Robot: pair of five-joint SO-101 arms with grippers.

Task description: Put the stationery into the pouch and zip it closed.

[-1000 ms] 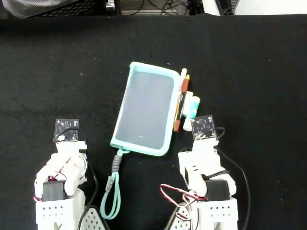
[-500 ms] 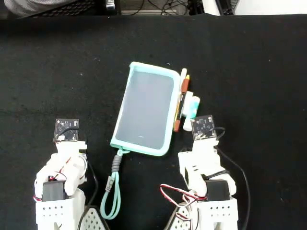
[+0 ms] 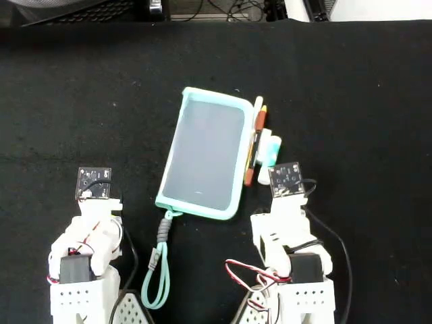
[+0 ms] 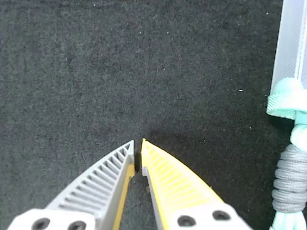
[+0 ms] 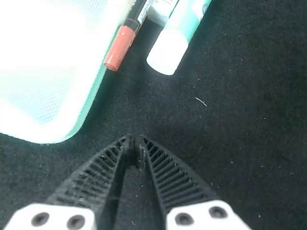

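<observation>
A flat, rectangular pouch (image 3: 206, 154) with a mint-green fabric border and a grey translucent face lies slightly tilted in the middle of the high view, on the black, felt-like table (image 3: 351, 101). A strap (image 3: 159, 260) trails from its lower left corner. It is a short length bound in grey cord, then a mint-green loop running toward the bottom edge between the two white plastic arms.

The stationery lies outside the pouch, against its right edge. There is a slim orange-red marker (image 3: 249, 174), other thin pens (image 3: 259, 118) that cannot be told apart, and a stubby white and teal glue stick (image 3: 269, 150) just to their right.

The left wrist view adds detail of the left end effector (image 4: 137, 143). It has one grey and one yellow ribbed finger, with the tips together over bare table. The strap's coiled cord and woven tab are nearby.

The right wrist view shows the right end effector (image 5: 134, 141). Its black ribbed fingers are also closed on nothing, near the pouch's rounded corner with its fine mesh. The marker's smooth cap and the glue stick's round white cap are a little farther off.
</observation>
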